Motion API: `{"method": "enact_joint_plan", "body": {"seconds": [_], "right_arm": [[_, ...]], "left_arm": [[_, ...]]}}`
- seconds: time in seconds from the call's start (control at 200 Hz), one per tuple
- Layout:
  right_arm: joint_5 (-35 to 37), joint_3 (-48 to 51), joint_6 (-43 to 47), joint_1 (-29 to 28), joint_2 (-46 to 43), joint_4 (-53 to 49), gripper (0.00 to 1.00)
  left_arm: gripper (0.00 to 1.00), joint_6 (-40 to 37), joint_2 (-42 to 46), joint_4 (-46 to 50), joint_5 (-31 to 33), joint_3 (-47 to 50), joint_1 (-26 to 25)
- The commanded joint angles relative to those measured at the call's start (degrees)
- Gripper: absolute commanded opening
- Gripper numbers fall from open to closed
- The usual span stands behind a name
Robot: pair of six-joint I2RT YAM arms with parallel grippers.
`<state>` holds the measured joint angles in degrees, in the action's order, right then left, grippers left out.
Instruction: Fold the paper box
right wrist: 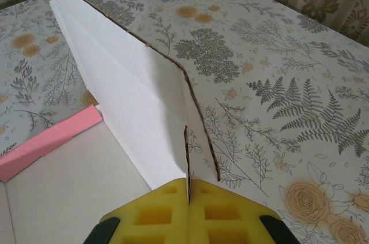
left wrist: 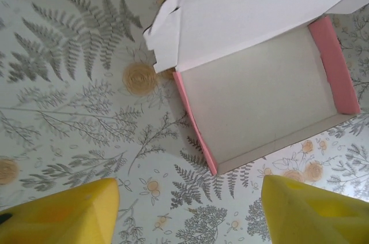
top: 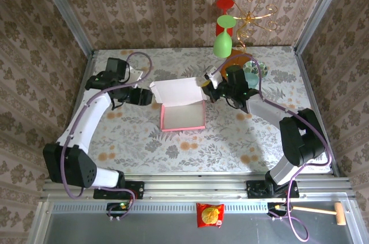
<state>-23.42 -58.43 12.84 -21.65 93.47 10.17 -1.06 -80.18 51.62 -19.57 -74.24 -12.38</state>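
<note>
The right claw (right wrist: 188, 191) is clamped on the end tab of the white lid of the paper box (right wrist: 132, 100), its yellow pads (right wrist: 155, 215) pressed together on the cardboard edge. The left claw (left wrist: 187, 212) hangs with its fingers (left wrist: 57, 215) spread apart over the worktop (left wrist: 69, 111), near the box's left side and touching nothing. The box sits about mid-worktop, pink tray open, lid lifted along its far side.

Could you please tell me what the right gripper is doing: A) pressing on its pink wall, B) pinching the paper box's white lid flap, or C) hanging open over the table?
B: the right gripper is shut, yellow pads together, on the white lid flap of the paper box.
</note>
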Motion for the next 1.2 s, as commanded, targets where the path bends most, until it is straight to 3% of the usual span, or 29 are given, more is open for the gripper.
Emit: {"method": "enact_joint_plan", "body": {"seconds": [0.0,0.17,0.54,0.735,1.055,1.195], "right_arm": [[-1.12,0.18,-0.40,0.51,-1.02,0.86,0.00],[-3.00,-1.32,-0.24,0.99,0.31,-0.65,0.00],[-4.54,-3.60,0.61,1.32,2.69,-2.97,0.00],[-4.46,-4.44,0.57,1.26,3.65,-2.97,0.00],[-1.89,-4.87,-1.14,1.17,4.15,-2.20,0.00],[-0.48,-4.88,-1.99,0.73,4.00,-1.91,0.00]], "left_arm": [[0.67,-5.24,-3.62,-3.73,-6.02,-0.95,2.33],[0.67,-11.50,-9.94,-5.86,-7.92,-2.49,3.48],[0.66,-12.98,-17.68,-13.54,-11.34,-4.89,3.36],[0.62,-13.27,-20.64,-13.12,-9.60,-6.49,1.80],[0.28,-10.92,-21.51,-11.05,-7.42,-7.13,-1.23],[0.24,-9.04,-20.51,-11.23,-3.54,-5.51,-3.28]]}}
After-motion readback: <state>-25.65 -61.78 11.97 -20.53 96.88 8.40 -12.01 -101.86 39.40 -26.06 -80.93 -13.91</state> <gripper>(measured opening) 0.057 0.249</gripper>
